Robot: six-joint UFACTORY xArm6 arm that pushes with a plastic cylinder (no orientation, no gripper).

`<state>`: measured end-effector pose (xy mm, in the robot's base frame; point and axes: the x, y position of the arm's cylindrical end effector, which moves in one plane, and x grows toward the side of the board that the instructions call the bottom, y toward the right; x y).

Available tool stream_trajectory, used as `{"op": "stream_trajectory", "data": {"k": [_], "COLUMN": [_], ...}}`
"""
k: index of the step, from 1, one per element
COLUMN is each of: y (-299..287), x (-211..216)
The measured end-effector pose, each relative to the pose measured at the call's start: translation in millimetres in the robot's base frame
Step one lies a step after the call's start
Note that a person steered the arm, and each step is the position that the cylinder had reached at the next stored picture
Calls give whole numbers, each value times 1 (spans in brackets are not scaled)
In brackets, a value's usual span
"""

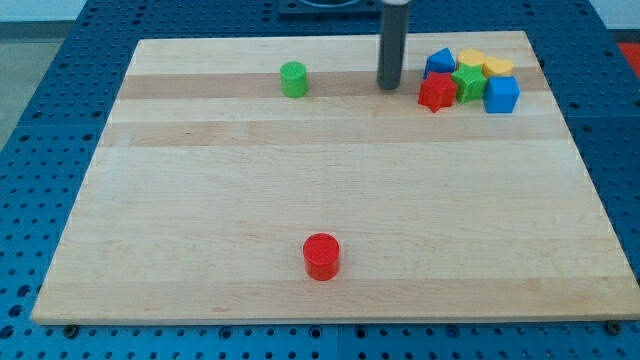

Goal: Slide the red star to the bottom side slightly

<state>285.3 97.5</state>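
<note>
The red cylinder (321,256) lies nearest the camera, alone at the view's bottom, well below my tip and a little to its left.

The wooden board (200,200) carries everything and sits on a blue perforated table (45,120).

The dark rod comes down from the view's top, and my tip (389,86) rests on the board. There are no jaws to open or close, and it holds nothing.

Just to the view's right of my tip is a tight cluster of blocks. The red star (436,92) is the closest, near my tip but with a small gap showing between them. Beyond it sit the green star (467,84) and the blue cube (501,95). Above those are a second blue block (438,62) and two yellow blocks (471,59) (497,67), shapes unclear.

The green cylinder (293,79) stands apart to the left of my tip.
</note>
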Motion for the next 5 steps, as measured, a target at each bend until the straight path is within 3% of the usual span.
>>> {"op": "stream_trajectory", "data": {"k": [5], "y": [24], "x": [3]}}
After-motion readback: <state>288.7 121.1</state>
